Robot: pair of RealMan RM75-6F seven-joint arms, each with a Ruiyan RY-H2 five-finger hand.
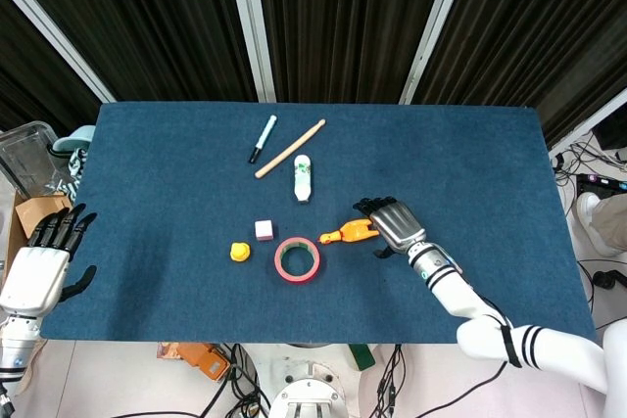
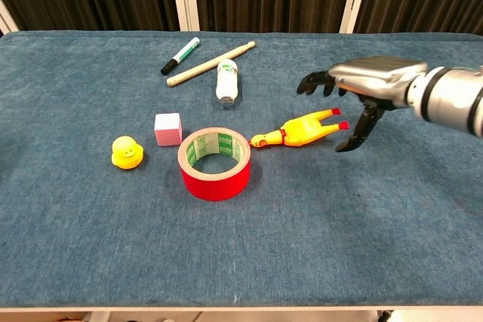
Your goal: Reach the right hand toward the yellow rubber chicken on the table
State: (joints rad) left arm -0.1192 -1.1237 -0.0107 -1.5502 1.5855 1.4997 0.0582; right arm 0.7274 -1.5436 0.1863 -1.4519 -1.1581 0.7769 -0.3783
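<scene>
The right hand (image 2: 361,88) hovers palm down over the table (image 2: 392,209), holding nothing, its fingers (image 2: 313,81) spread and curved forward and its thumb (image 2: 361,132) pointing down toward the cloth. The chicken (image 2: 299,129) lies on its side just below and beside that hand, its red feet nearest the thumb tip and close to it, though whether they touch cannot be told; its head points away from the hand toward the tape (image 2: 214,162). In the head view the right hand (image 1: 392,223) overlaps the foot end of the chicken (image 1: 348,233), so only the body and head show there. The tape, a red roll lying flat, sits just past the chicken's head on the side away from the hand. Further that way are a pink cube (image 2: 167,128) and a small yellow duck (image 2: 127,152). Beyond the fingertips, toward the far edge, lie a white bottle (image 2: 227,80), a wooden stick (image 2: 209,63) and a marker (image 2: 179,55), all well apart from the hand. The left hand (image 1: 41,263) is at the opposite near corner of the table, far from everything, with fingers apart and nothing in it.
</scene>
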